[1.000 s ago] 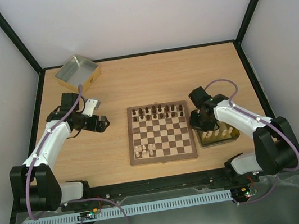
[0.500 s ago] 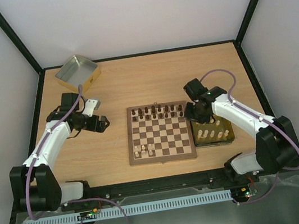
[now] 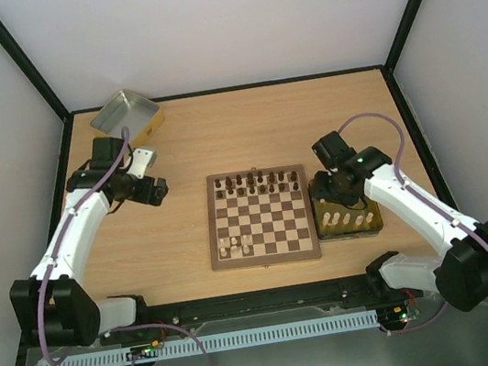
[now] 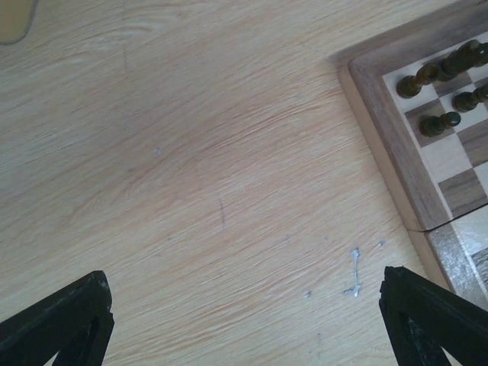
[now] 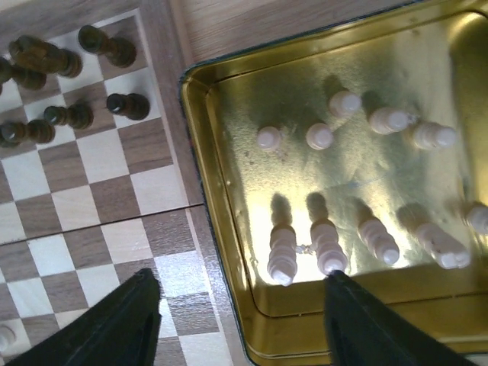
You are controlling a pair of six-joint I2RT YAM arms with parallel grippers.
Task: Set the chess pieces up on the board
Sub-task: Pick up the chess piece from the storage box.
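Wooden tabletop [image 3: 235, 129], board [image 3: 269, 221] central. Few pale chess pieces [image 3: 235, 242] on board's near-left squares. More of them sit in gold tray [image 5: 305, 99] just right of board. Over tray-board seam hovers right gripper [image 5: 238, 278], jaws wide, empty. It has pulled back from board's far-right corner, elbow swung further right. Left of board, left gripper [image 4: 242, 278], jaws wide, empty, shifted farther off. Board's far rows hold dark chess pieces [image 3: 258, 181]. Far-left of board, silver tin [image 3: 126, 115], seen from top view, just a corner from left wrist view; right wrist view alone separates tray's pieces.
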